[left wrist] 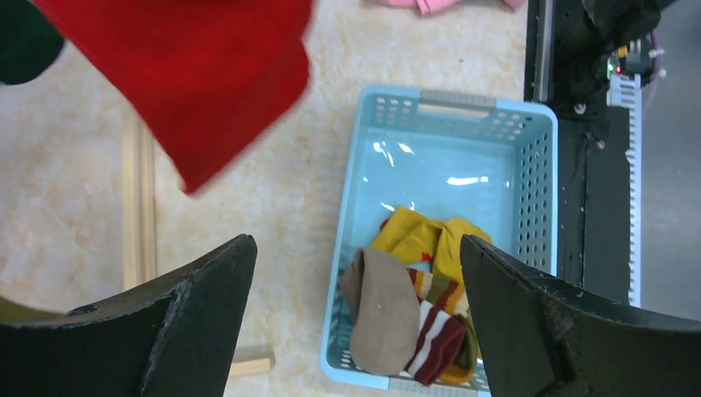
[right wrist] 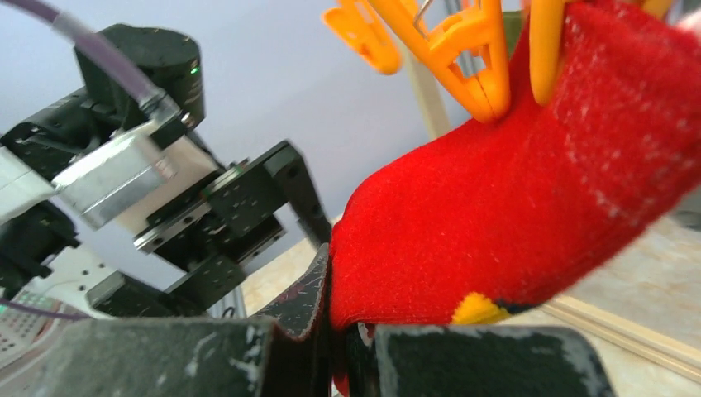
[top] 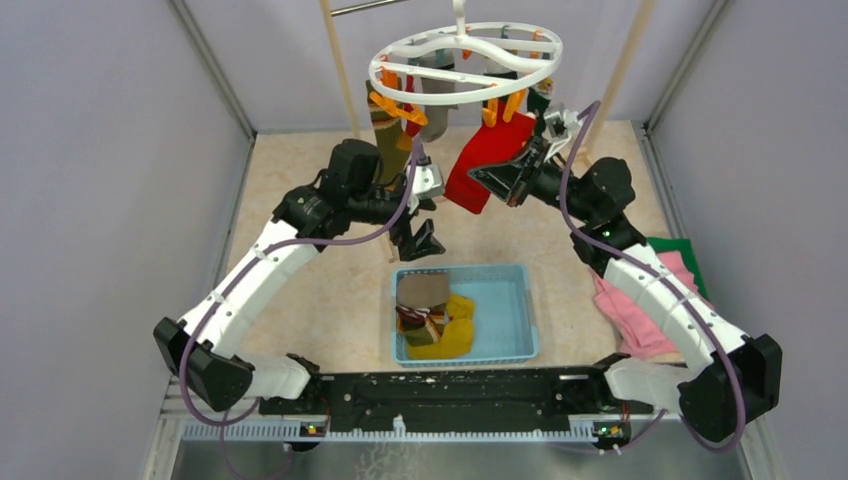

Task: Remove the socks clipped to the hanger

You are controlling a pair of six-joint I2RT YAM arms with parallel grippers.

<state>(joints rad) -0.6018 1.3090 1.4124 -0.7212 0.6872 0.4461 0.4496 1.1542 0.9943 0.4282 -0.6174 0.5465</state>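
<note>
The white round hanger (top: 465, 55) hangs at the back, with orange clips (top: 405, 108) under it. A red sock (top: 490, 160) hangs from an orange clip (right wrist: 463, 50). My right gripper (top: 512, 180) is shut on the red sock's lower end (right wrist: 496, 207), with the jaws (right wrist: 343, 331) pinched together on the fabric. An olive sock (top: 385, 125) and a grey sock (top: 435, 95) also hang clipped. My left gripper (top: 420, 238) is open and empty above the light blue basket (top: 510, 315). In the basket lie tan (left wrist: 382, 310), striped (left wrist: 438, 335) and mustard yellow (left wrist: 422, 240) socks.
Wooden rack posts (top: 340, 60) stand either side of the hanger, and a wooden base bar (left wrist: 139, 198) lies on the floor. Pink (top: 640, 300) and green (top: 680, 255) folded cloths lie at the right under the right arm. Grey walls close in both sides.
</note>
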